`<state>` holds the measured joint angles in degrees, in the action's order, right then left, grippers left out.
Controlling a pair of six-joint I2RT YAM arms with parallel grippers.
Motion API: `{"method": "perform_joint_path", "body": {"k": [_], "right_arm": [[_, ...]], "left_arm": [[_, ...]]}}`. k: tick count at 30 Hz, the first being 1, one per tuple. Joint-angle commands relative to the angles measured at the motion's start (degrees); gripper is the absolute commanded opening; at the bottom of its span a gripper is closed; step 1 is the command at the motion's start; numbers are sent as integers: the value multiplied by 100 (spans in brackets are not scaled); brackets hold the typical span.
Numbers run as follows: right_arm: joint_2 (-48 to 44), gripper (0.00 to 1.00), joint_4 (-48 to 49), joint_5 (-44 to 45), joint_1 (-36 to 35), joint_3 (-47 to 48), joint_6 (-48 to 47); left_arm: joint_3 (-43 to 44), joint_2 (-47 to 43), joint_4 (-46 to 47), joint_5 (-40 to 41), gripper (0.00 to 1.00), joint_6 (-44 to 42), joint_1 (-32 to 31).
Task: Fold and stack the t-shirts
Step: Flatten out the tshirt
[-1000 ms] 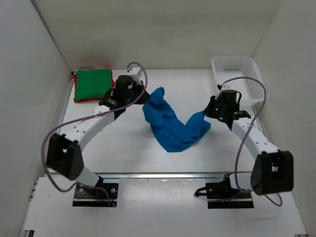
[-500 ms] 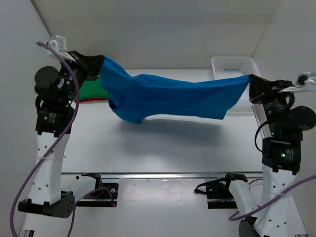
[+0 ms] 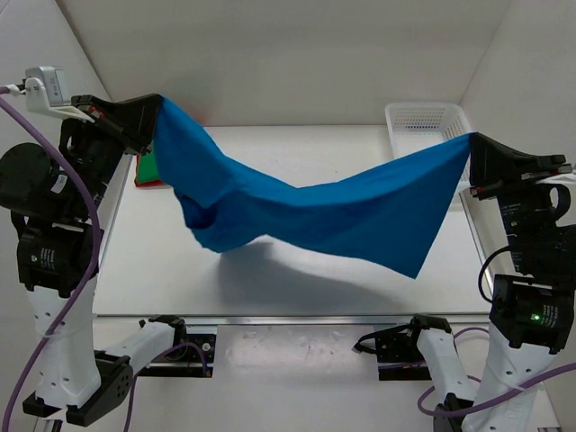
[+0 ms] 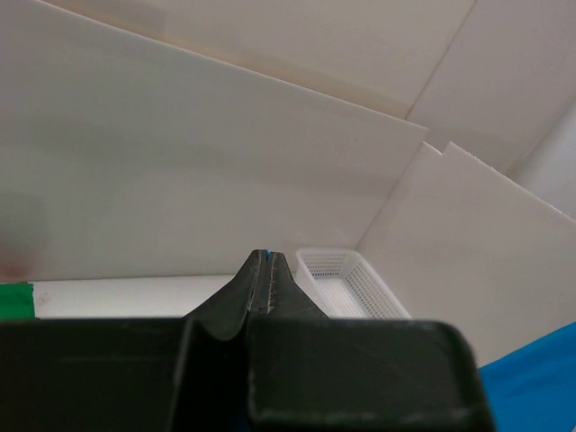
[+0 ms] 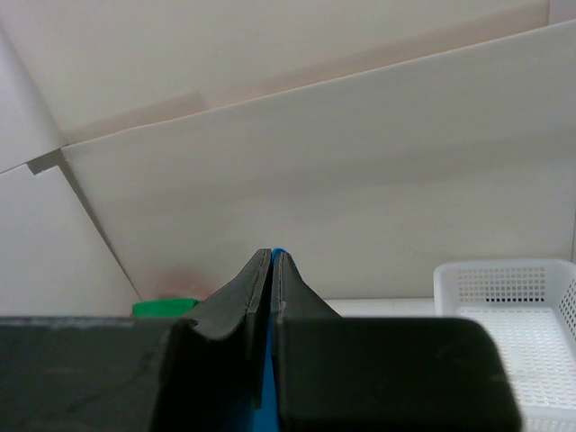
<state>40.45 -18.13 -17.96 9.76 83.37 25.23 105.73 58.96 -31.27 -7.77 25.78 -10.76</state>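
Note:
The bright blue t-shirt (image 3: 324, 211) hangs stretched in the air between both arms, sagging in the middle above the table. My left gripper (image 3: 155, 108) is shut on its upper left corner, and a blue sliver shows at the tips of the left gripper (image 4: 264, 255). My right gripper (image 3: 474, 146) is shut on the shirt's right corner. In the right wrist view blue cloth (image 5: 268, 378) runs between the closed fingers of the right gripper (image 5: 273, 252). The green t-shirt (image 3: 147, 166) lies folded at the table's back left, mostly hidden by the blue one. A red edge (image 3: 146, 184) shows under it.
A white mesh basket (image 3: 423, 117) stands at the back right corner of the table, also seen as the basket (image 4: 346, 279) and the basket (image 5: 508, 288) from the wrists. White walls enclose the table at the back and on both sides.
Both arms have risen from the table with the blue shirt and pulled it apart. In the last half second they came higher and nearer, and the shirt hangs lower in the middle.

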Motion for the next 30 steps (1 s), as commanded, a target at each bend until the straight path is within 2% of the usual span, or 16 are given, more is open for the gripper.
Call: {"method": "perform_joint_path", "body": {"k": [1,6,9,10,12,13,16,20,23,25,26,27,28,30], "right_arm": [[42,0,-6,152,-62,153,-89],[217,0,-59,266,-150,180,-185],[454,0,72,171,-194,-66,-211],[769,0,186,-13,-159,-206,-160],[1095,0,397,-330,-88,-443,-124],[1288,0,494,-340,-88,-558,-98],[1745,0,925,-51,-413,-1234,-141],[2842,0,1722,3,-598,-1648,-72],[4228,0,2042,-128,-677,-1097,-237],[5247,0,1430,-191,-747,356,-649],[5881,6,1052,-191,-791,1190,-730],[6148,14,892,-173,-817,1555,-826],[6534,24,629,-25,-861,2133,-853],[6897,33,364,55,-862,2630,-924]], "left_arm": [[359,-69,-248,398,0,-161,-127],[615,1,-407,733,0,-398,-461],[290,186,-380,883,0,-530,-418],[-15,351,-232,326,0,-452,26],[-813,572,111,-187,0,-197,337],[-991,608,373,-172,0,-153,338],[-2281,862,1069,-32,0,67,425],[-3093,1635,2096,-199,0,331,593],[-2438,3066,2371,-225,0,279,716],[-992,4433,2117,-381,1,156,768],[-114,5040,1872,-557,9,173,847],[242,5238,1661,-655,36,199,857],[725,5614,1598,-891,44,286,926],[827,5680,1702,-1129,48,428,1015]]}}
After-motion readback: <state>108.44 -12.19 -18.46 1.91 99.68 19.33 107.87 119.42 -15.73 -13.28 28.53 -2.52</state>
